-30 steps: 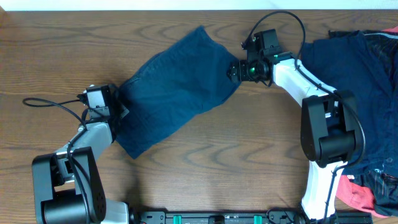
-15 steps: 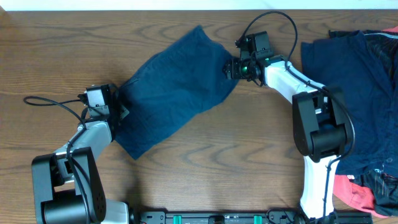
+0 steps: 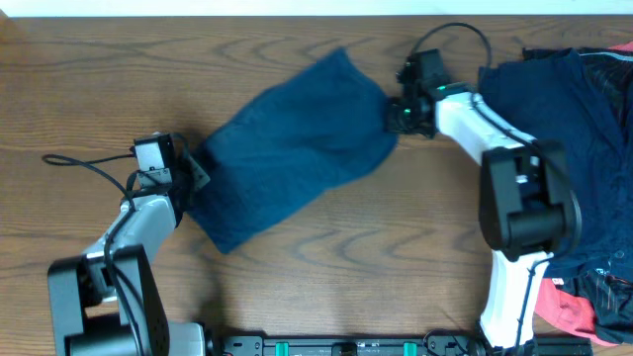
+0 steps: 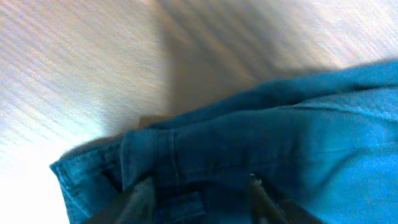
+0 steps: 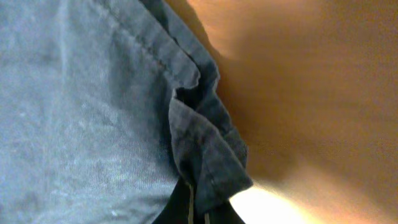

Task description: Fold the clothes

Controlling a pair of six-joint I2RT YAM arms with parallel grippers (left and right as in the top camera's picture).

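Visible overhead, the right hand (image 5: 198, 210) pinches the shorts (image 5: 81, 118) at the hem.

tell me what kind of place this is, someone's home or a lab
Probably a robotics lab bench, not a home: two robot arms stand at a wood-grain table, the left gripper and right gripper at either end of a navy garment, more clothes piled at the right edge.

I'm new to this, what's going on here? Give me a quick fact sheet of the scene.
Surface: wooden table
Garment in work: navy shorts, spread diagonally between both arms
Left gripper: partly open at the shorts' lower-left end
Right gripper: shut on the upper-right end
Waiting: pile of dark clothes at right, coral-red piece at its near corner
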